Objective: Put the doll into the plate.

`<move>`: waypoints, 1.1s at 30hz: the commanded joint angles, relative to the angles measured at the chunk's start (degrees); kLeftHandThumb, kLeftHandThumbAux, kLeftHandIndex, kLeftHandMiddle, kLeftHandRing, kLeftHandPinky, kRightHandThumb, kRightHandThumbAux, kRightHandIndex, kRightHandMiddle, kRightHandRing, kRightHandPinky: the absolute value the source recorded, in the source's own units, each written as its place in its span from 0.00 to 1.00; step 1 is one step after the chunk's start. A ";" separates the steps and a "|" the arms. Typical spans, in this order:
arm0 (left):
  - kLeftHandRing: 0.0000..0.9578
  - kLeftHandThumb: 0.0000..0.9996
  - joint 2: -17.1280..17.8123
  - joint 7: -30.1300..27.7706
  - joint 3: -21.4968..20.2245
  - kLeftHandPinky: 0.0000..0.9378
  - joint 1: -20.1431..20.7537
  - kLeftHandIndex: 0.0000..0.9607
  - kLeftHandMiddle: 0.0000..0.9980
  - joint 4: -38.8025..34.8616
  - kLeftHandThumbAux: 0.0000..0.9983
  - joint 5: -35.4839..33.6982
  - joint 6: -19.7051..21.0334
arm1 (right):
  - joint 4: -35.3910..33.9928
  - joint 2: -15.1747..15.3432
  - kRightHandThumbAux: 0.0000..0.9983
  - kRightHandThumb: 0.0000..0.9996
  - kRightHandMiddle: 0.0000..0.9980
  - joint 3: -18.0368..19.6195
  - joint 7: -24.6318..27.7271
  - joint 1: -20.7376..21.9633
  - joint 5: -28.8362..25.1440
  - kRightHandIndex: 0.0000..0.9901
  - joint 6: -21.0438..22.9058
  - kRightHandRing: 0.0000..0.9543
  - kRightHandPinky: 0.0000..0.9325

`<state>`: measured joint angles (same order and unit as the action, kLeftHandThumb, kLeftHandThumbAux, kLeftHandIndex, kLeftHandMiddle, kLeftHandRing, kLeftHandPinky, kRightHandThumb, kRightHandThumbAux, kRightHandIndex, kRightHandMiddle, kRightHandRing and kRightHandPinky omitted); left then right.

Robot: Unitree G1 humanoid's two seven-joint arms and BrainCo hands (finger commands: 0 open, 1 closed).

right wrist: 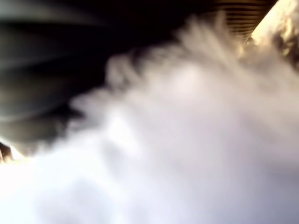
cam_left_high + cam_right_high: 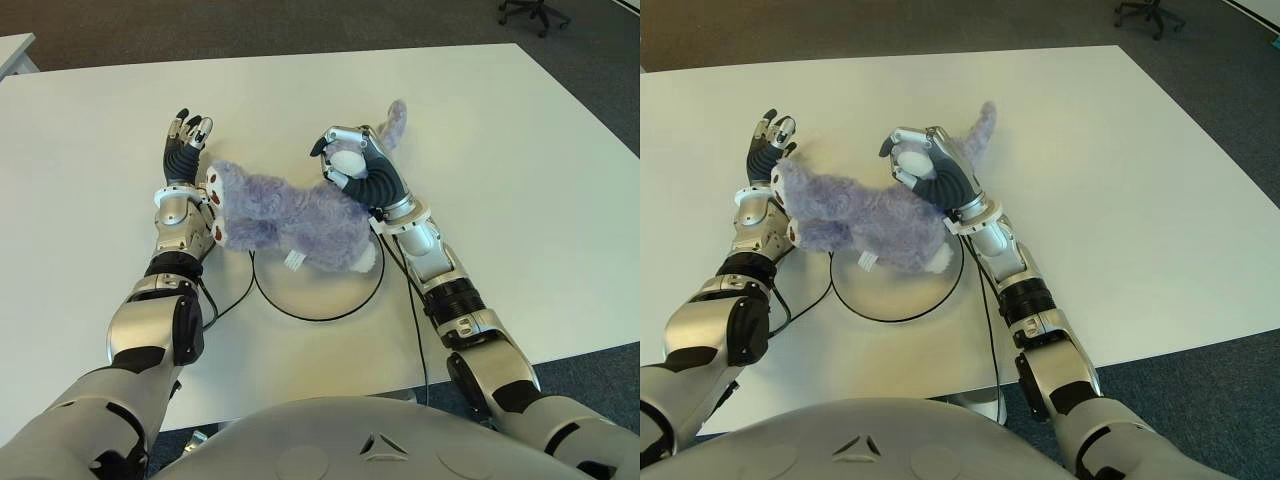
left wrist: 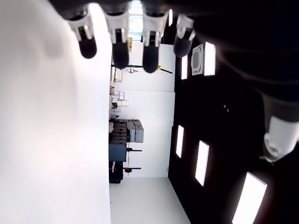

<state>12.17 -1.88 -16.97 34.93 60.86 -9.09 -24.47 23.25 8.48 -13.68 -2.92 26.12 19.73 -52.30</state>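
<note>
A fluffy purple doll (image 2: 290, 215) hangs low over the far part of a white plate with a thin black rim (image 2: 320, 319) on the white table (image 2: 520, 160). My right hand (image 2: 350, 165) is shut on the doll's head, and a long ear sticks out beyond the fingers. Purple fur (image 1: 187, 140) fills the right wrist view. My left hand (image 2: 187, 135) shows just left of the doll's feet with straight, spread fingers (image 3: 120, 51) and holds nothing. The doll's body hides the far rim of the plate.
Thin black cables (image 2: 413, 320) run along the table beside both forearms toward the front edge. An office chair (image 2: 535, 12) stands on the carpet at the back right. A second table's corner (image 2: 15, 50) shows at the far left.
</note>
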 commanded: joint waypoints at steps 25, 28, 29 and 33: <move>0.13 0.00 -2.24 1.03 0.50 0.07 -4.00 0.07 0.15 2.84 0.51 0.43 2.94 | -12.01 1.29 0.71 0.71 0.90 -1.39 8.28 -7.61 -2.13 0.44 6.97 0.92 0.95; 0.12 0.00 -2.31 0.91 0.46 0.06 -4.03 0.06 0.14 2.76 0.51 0.35 2.97 | -12.83 1.33 0.71 0.71 0.89 -1.55 8.62 -8.09 -2.45 0.44 8.07 0.92 0.94; 0.12 0.00 -2.35 0.87 0.44 0.06 -4.08 0.06 0.14 2.71 0.51 0.31 2.95 | -12.97 1.37 0.71 0.71 0.88 -1.67 8.83 -8.29 -2.62 0.44 8.42 0.92 0.94; 0.12 0.00 -2.43 0.96 0.41 0.05 -4.18 0.05 0.13 2.64 0.51 0.31 2.86 | -12.89 1.43 0.71 0.71 0.87 -1.99 9.32 -8.67 -2.95 0.44 9.00 0.91 0.93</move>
<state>11.62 -1.74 -16.90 34.99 60.78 -9.03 -23.99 10.38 9.87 -14.98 5.60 20.25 16.95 -44.60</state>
